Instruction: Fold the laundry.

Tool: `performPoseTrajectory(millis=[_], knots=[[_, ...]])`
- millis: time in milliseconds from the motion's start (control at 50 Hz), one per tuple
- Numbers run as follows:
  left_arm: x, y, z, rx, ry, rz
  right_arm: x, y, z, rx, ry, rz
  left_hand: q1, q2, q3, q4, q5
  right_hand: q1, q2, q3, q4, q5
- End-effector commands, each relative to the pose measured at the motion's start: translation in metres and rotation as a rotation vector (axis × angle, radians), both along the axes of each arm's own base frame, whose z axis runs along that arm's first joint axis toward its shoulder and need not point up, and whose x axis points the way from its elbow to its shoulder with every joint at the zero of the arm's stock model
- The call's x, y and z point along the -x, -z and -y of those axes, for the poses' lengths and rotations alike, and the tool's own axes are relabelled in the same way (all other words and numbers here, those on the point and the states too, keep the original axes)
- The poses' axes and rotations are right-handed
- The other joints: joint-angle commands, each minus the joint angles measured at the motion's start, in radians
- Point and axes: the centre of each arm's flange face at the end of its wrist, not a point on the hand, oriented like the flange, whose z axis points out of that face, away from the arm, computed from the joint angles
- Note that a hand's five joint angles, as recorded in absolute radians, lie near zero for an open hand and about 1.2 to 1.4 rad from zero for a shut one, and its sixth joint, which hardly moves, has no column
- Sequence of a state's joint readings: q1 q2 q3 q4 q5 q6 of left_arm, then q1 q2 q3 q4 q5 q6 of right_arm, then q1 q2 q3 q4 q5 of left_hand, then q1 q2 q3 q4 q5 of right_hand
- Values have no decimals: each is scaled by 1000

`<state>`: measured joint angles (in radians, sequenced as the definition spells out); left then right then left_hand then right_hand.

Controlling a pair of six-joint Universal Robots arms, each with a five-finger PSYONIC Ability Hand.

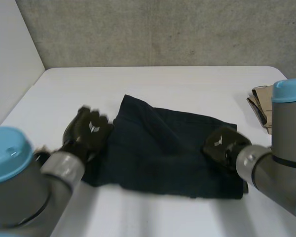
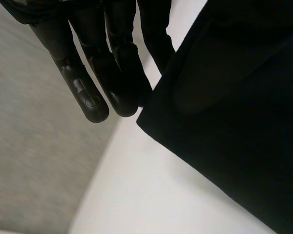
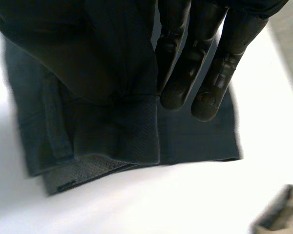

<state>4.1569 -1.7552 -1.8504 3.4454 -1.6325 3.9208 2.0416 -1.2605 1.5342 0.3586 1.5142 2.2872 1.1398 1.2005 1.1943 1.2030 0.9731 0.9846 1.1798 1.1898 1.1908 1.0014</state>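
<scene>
- As seen from the head camera, dark cloth (image 1: 167, 153) spread flat-ish mid white table (image 1: 187, 84), a bit rumpled.
- Left hand (image 1: 89, 129) at the cloth's left edge, fingers (image 2: 90, 97) straight, tips just beside a corner, gripping the cloth.
- Right hand (image 1: 221, 143) gripping the cloth's right part, fingers (image 3: 207, 100) straight, a fold pinched between them and the thumb.
- Tan folded piece (image 1: 260, 106) off by the table's right edge, apart from the cloth.
</scene>
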Motion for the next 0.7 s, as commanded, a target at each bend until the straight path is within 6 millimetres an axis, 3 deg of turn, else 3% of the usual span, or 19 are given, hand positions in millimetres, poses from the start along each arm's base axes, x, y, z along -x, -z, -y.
performPoseTrajectory(millis=[20,140,280,360,500,700], knots=[[48,4,56,164,23,-110,-15,7,44,181,80,83,256,196,202,193,249,412,217,206,205,220],[73,33,95,132,12,-171,-26,20,78,297,133,117,256,196,202,193,249,412,217,206,205,220],[91,39,125,110,6,-308,-39,35,109,399,156,157,256,196,202,193,249,412,217,206,205,220],[99,53,134,79,7,-305,-45,43,125,435,182,167,256,196,202,193,249,412,217,206,205,220],[107,61,150,51,-24,-298,-47,62,143,464,226,98,256,196,202,193,249,412,217,206,205,220],[108,79,157,24,-68,-294,-46,73,151,482,254,39,256,196,202,193,249,412,217,206,205,220]])
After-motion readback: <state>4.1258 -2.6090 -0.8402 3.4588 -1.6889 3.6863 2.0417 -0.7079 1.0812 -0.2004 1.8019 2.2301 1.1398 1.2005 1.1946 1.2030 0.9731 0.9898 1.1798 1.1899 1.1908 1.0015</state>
